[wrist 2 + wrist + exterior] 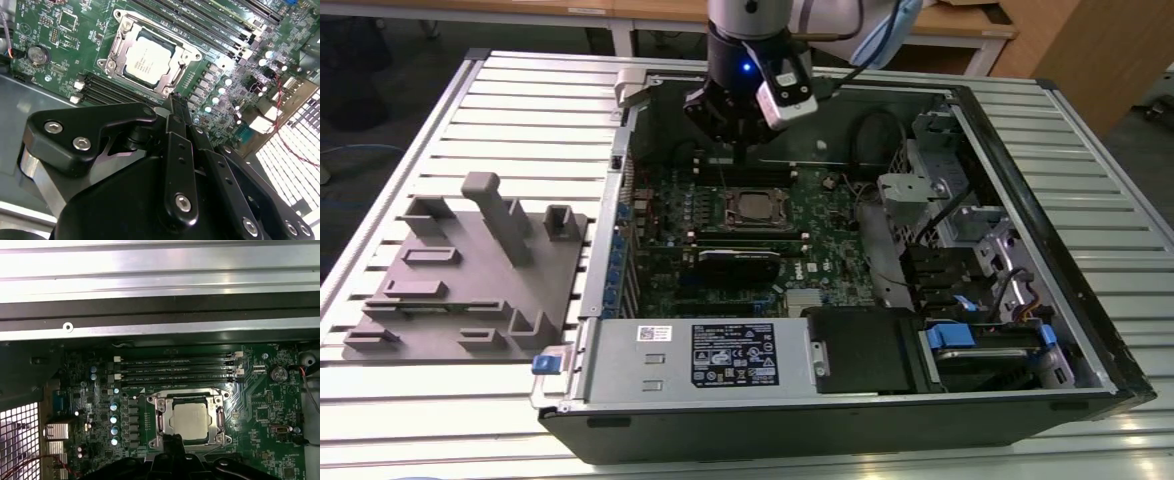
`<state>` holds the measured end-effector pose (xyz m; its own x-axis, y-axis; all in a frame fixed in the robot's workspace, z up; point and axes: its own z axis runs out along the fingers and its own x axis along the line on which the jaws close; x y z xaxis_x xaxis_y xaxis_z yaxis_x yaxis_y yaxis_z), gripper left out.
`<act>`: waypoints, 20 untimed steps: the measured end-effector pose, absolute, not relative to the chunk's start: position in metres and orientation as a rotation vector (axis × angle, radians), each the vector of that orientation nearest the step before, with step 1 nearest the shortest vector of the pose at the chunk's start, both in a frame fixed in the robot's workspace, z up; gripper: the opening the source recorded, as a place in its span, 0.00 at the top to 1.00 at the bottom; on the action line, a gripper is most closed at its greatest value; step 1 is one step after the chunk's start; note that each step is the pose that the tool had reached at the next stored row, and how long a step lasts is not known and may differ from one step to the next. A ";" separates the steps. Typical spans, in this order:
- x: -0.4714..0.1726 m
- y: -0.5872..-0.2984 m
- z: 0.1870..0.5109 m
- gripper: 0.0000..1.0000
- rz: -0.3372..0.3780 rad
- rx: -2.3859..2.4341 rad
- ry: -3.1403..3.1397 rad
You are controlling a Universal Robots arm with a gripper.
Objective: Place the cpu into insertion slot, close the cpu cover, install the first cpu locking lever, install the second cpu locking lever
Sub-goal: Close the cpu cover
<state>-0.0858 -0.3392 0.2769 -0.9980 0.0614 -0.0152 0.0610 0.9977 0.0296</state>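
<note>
Now, dull square cpu [149, 62] within silvery metal cpu cover [116, 50].

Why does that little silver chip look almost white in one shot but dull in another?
In the second wrist view, light glares off the cpu, washing it near white; in the first wrist view it looks evenly pale, while the slatted table gleams; in the exterior view it lies inside the shaded case, so duller.
</note>
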 end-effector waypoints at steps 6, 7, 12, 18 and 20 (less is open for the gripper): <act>-0.086 -0.339 0.270 0.90 0.045 0.096 3.124; -0.086 -0.339 0.269 0.90 0.046 0.096 3.124; -0.086 -0.340 0.264 0.90 0.046 0.096 3.124; -0.083 -0.340 0.261 0.90 0.045 0.096 3.124; -0.079 -0.340 0.261 0.90 0.045 0.096 3.124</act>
<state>-0.0795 -0.3401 0.2610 -0.9980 0.0615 -0.0149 0.0610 0.9977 0.0295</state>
